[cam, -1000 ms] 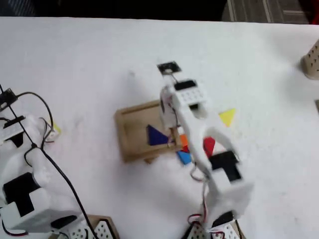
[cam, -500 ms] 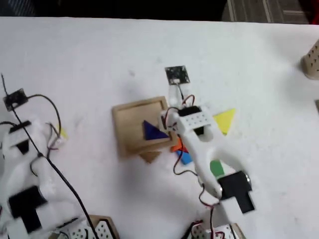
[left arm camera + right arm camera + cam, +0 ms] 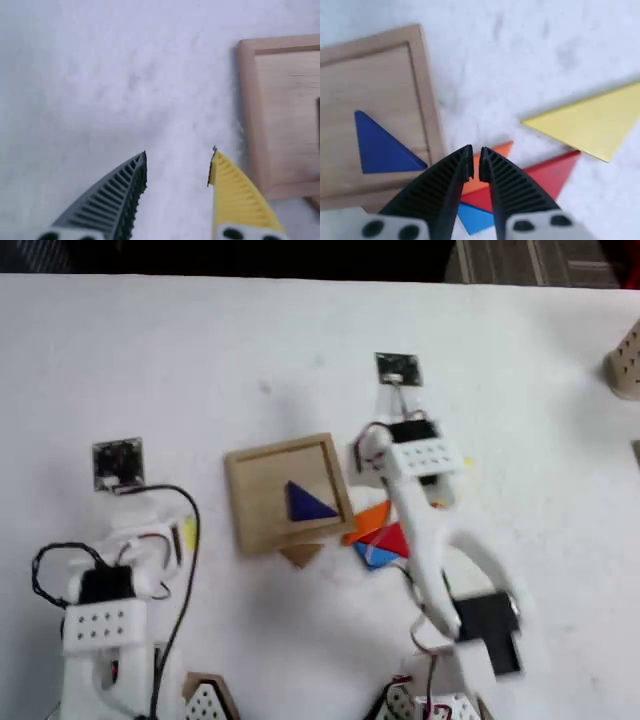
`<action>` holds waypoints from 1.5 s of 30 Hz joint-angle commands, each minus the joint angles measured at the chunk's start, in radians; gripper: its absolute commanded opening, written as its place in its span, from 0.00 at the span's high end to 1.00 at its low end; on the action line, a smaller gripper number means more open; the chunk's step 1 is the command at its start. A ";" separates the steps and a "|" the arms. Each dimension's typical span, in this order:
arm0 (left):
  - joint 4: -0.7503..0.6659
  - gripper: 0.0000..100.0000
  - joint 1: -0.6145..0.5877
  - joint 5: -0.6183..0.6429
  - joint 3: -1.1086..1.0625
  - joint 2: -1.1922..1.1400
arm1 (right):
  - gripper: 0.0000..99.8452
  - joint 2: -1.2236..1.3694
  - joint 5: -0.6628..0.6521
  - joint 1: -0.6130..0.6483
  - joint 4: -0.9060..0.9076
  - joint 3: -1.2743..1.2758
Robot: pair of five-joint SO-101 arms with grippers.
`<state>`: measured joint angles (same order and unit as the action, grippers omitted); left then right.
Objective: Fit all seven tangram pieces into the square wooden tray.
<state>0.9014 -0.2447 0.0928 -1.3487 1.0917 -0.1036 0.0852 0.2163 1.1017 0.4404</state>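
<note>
The right gripper point(image 3: 476, 155) has backed off the tray point(image 3: 262, 490), pressed nearly together (empty, I think). The blue triangle point(image 3: 308, 502) is in; six to go. The left gripper point(image 3: 179, 152), spread, came closer.

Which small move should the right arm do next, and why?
Probably open the right gripper and lower it around the orange flat piece: its jaws are shut over that piece, which lies outside the square wooden tray, where only a dark blue triangle sits.
</note>
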 commanded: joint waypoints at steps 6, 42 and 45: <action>0.018 0.77 0.392 0.057 0.147 -0.119 | 0.98 -0.302 -0.107 -0.151 -0.010 0.278; 0.098 0.82 0.145 0.247 0.813 -1.079 | 0.98 -0.314 -0.163 -0.176 -0.165 0.416; 0.112 0.76 0.202 0.247 0.758 -0.969 | 0.98 -0.314 -0.163 -0.176 -0.165 0.416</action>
<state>0.9874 -0.1051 0.3291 -0.5800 -0.0330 -0.3798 -0.0637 0.0430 0.9544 0.8638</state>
